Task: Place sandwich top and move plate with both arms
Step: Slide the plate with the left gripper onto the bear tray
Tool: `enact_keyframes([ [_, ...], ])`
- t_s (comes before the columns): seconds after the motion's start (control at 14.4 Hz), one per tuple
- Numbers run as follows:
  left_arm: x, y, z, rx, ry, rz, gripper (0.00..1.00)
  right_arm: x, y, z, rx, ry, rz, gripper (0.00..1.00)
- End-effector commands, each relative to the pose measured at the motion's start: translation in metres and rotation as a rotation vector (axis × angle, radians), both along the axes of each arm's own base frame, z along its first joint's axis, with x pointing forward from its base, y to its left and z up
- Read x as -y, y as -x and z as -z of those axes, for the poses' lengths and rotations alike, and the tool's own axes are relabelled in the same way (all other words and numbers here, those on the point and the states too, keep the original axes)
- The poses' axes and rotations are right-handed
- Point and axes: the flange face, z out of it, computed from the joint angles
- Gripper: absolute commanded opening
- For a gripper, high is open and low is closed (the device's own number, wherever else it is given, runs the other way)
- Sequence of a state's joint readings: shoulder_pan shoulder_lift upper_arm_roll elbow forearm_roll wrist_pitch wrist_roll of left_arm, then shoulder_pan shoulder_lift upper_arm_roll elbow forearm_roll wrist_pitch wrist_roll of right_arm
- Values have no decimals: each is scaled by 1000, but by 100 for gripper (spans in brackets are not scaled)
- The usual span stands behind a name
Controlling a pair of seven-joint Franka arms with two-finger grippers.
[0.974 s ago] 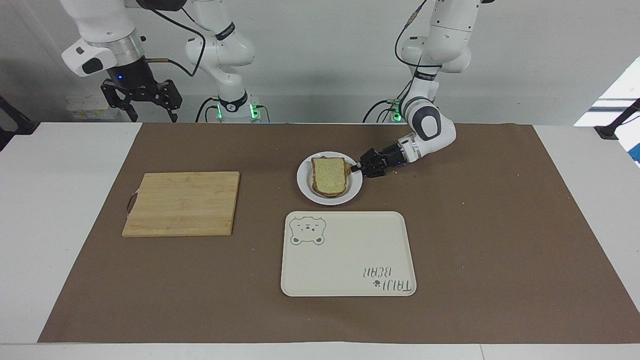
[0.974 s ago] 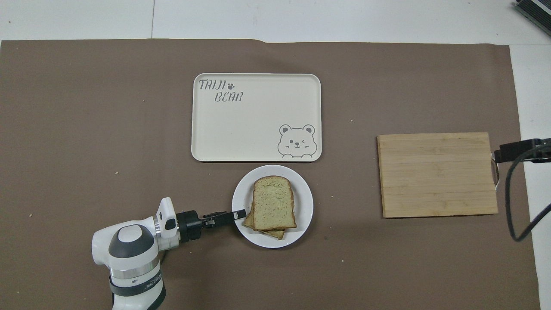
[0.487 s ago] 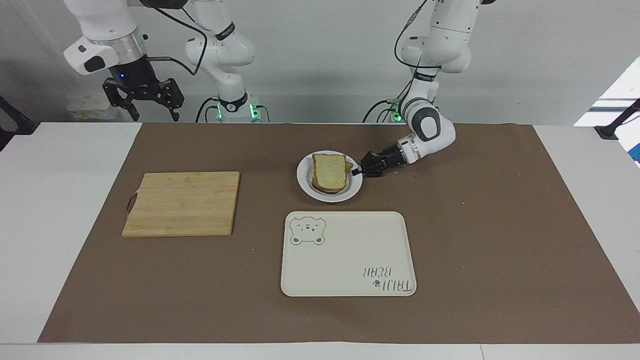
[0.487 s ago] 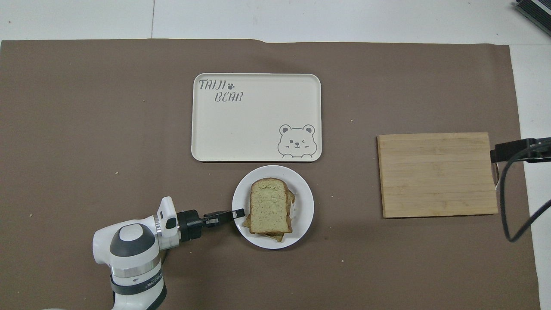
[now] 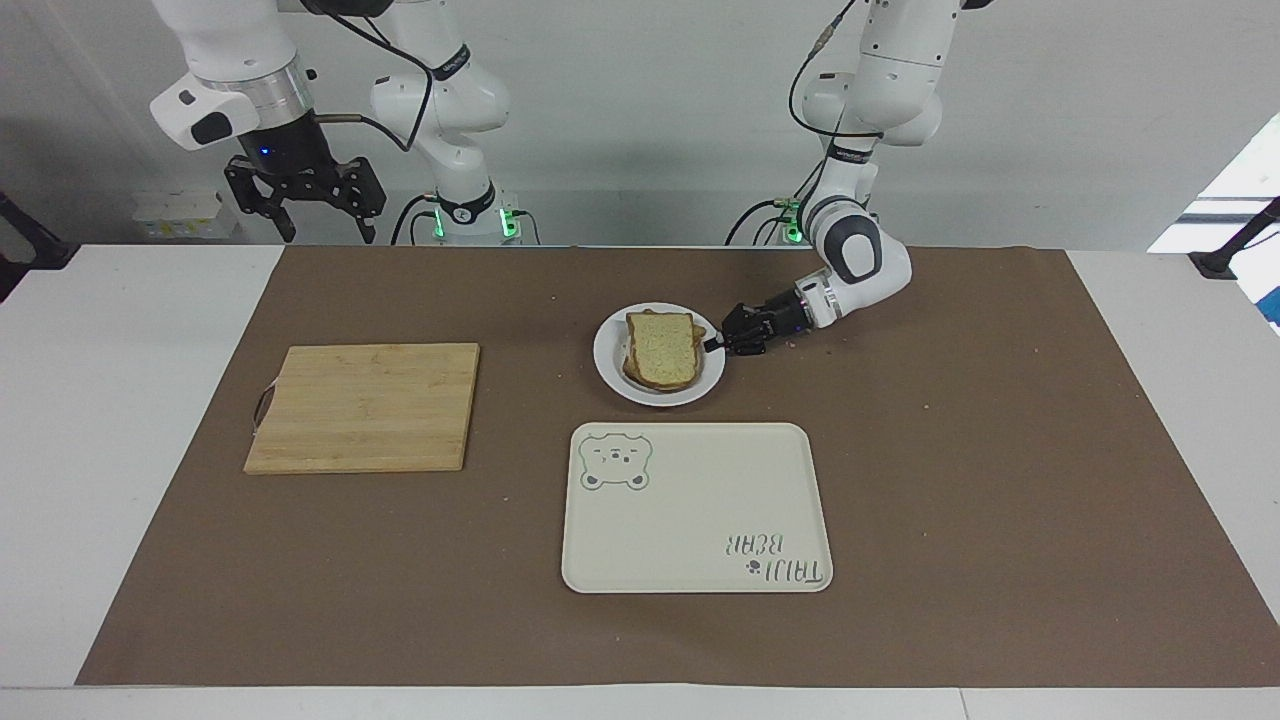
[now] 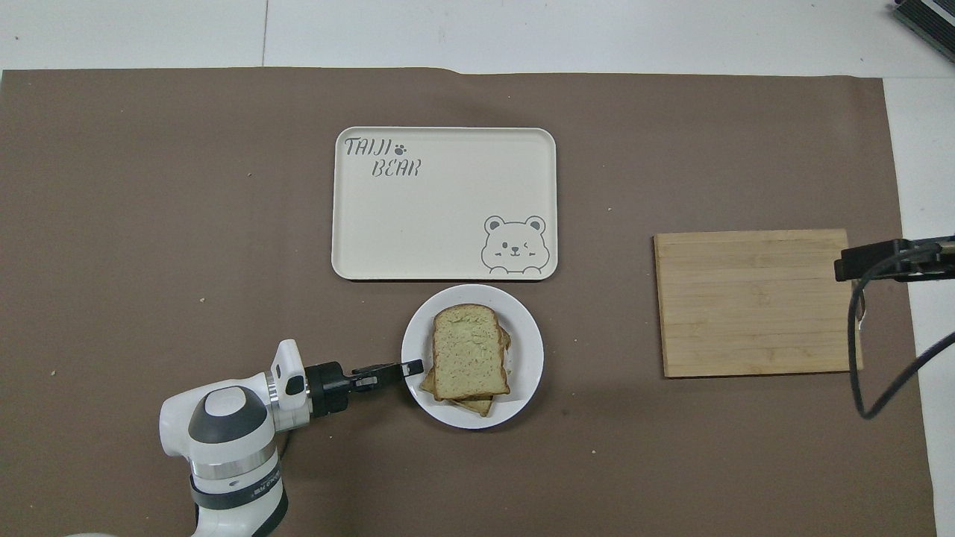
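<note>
The plate (image 5: pixel 611 362) stands on the brown mat, nearer to the robots than the tray; it also shows in the overhead view (image 6: pixel 527 350). The sandwich top (image 5: pixel 661 350) lies on the stack on the plate, and a lower slice peeks out beneath it in the overhead view (image 6: pixel 468 350). My left gripper (image 5: pixel 712 343) reaches in low from the left arm's end and is shut on the plate's rim (image 6: pixel 412 367). My right gripper (image 5: pixel 326 232) hangs open and empty in the air over the cutting board's side of the table, at the right arm's end.
A cream tray with a bear print (image 5: pixel 697 508) lies farther from the robots than the plate. A wooden cutting board (image 5: pixel 364 406) lies toward the right arm's end. In the overhead view a black part of the right gripper (image 6: pixel 880 262) overlaps the board's edge.
The plate has shifted slightly, and the top slice has slid a little on the stack. The right gripper has moved toward the table's middle.
</note>
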State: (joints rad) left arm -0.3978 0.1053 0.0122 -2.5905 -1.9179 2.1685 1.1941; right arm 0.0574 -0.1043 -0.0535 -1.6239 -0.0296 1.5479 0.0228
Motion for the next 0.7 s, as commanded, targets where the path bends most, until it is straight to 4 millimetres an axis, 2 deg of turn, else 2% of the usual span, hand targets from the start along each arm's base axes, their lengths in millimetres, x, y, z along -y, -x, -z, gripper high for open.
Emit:
enact_keyframes([
  [0.0, -10, -14, -14, 25, 50, -50, 0, 5, 0, -1, 7, 2, 21, 100],
  [0.14, -14, -27, -24, 19, 63, -80, 0, 5, 0, 0, 6, 2, 21, 100],
  [0.42, -38, -63, -35, 42, 67, -146, 0, 5, 0, 0, 6, 2, 21, 100],
  [0.63, -41, -82, -38, 33, 70, -175, 0, 7, 0, 0, 4, 2, 18, 100],
])
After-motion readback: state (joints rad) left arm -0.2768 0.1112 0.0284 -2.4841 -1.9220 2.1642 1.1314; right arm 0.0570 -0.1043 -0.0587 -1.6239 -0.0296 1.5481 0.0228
